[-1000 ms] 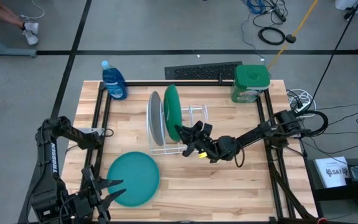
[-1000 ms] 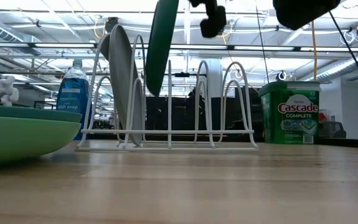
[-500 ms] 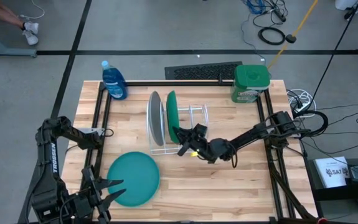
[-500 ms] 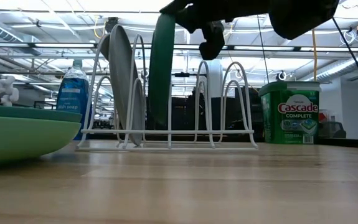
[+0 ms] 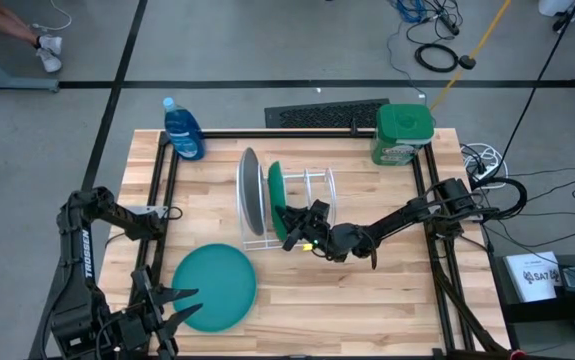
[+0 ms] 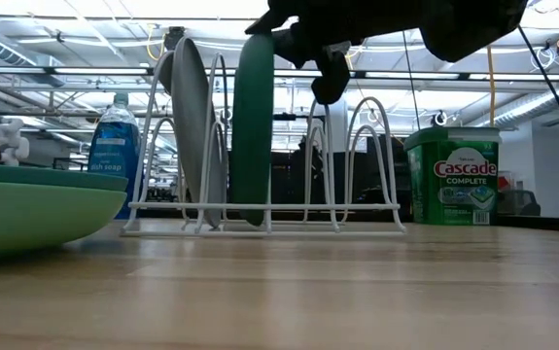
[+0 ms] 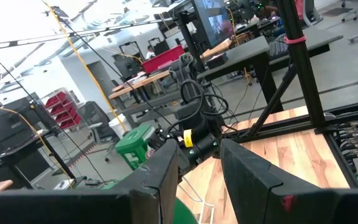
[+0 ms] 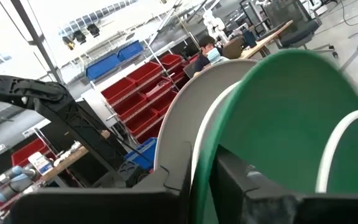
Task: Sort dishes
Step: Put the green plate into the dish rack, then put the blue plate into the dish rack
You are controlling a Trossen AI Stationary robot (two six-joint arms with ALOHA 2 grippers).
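Note:
The dark green plate [image 5: 276, 192] stands upright in the white wire rack [image 5: 312, 190], next to the grey plate [image 5: 249, 190], which leans in the slot to its left. In the low view the dark green plate's [image 6: 253, 136] lower rim sits on the rack's base [image 6: 357, 226]. My right gripper [image 5: 293, 226] is opening on it at its near side. The teal plate [image 5: 217, 288] lies flat near the table's near-left corner, stacked on the light green plate [image 6: 26, 216]. My left gripper [image 5: 179, 305] waits open at the teal plate's left rim. My right gripper is letting go of the dark green plate's rim [image 8: 205, 163], still between its two fingers [image 8: 166, 186], one on each face. It comes from the table's right and near side, high on the plate [image 6: 269, 34]. The plate stands upright with its lower rim [image 6: 253, 220] in the rack.
A blue dish soap bottle [image 5: 183, 130] stands at the far-left corner and a green Cascade tub [image 5: 403, 133] at the far-right. Black frame rails [image 5: 163, 200] run along the table's left, right and far edges. Bare wood lies near and right of the rack.
My right gripper has moved down and a little toward the table's left, carrying the dark green plate. The plate hung tilted above the rack; it has come upright and gone down into the slot beside the grey plate, so that its lower rim rests on the rack's base.

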